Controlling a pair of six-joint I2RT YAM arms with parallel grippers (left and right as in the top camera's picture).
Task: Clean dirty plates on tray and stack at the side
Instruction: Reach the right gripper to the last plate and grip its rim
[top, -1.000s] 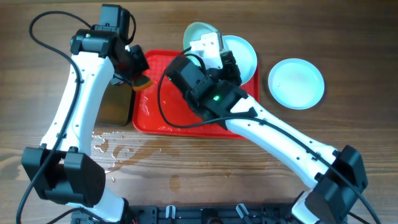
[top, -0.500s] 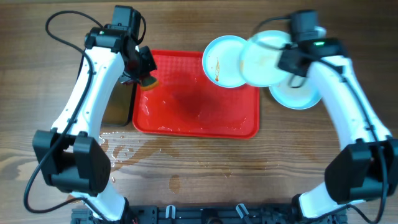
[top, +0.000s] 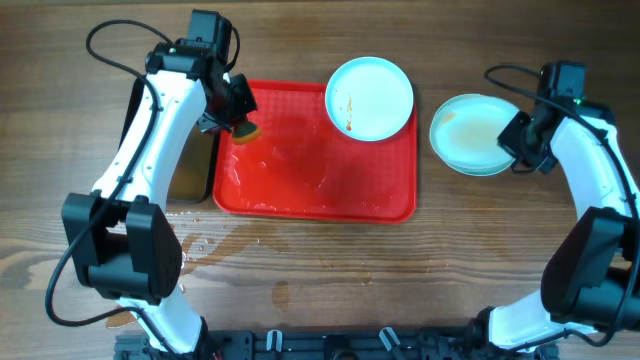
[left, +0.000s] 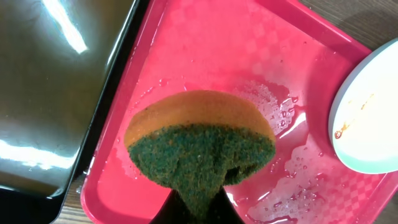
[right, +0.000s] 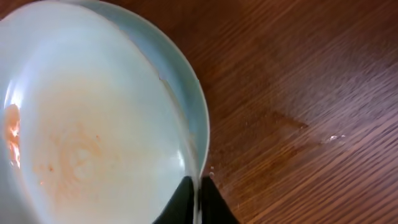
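A black tray (top: 190, 168) of brownish water stands on the splashed wooden table (top: 300, 300), a green-and-orange sponge (left: 199, 146) near it.

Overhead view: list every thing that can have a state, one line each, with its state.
Plate on tray, sauce-smeared.
Top plate, orange-filmed, over lower plate.
Tray, wet.
Sponge, pinched in left gripper.
Right gripper, slightly open at top plate's rim.
Black tray, holds brownish liquid.

Bright, even light; white glare streaks the black tray (left: 31, 202).
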